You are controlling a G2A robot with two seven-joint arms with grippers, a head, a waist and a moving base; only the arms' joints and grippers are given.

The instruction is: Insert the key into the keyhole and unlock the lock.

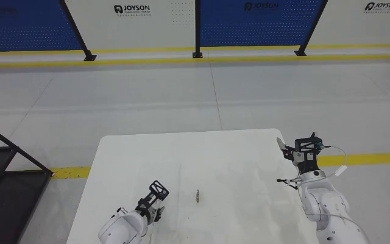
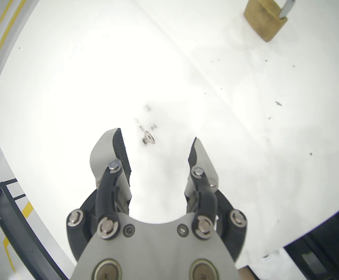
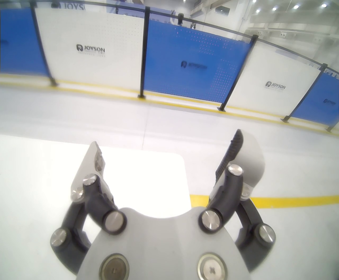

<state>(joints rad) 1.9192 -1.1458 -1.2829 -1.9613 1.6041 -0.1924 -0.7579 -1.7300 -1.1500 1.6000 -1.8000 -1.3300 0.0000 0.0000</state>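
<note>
My left tool (image 2: 156, 136) and right tool (image 3: 166, 139) are both spread, empty.
The left hovers over the worktop (image 1: 231, 158), a small silvery piece (image 2: 148, 138), maybe the key, near its tips; the brass padlock (image 2: 262, 23) lies farther off. The right hangs at the worktop's right edge.

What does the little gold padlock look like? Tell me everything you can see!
The padlock has a chunky brass-looking body with rounded corners and a shiny silver shackle, partly cut off at the picture's edge, so locked or not is unclear. It rests on the white table, near the middle, with nothing else touching it. The open left gripper sits apart from it.
</note>
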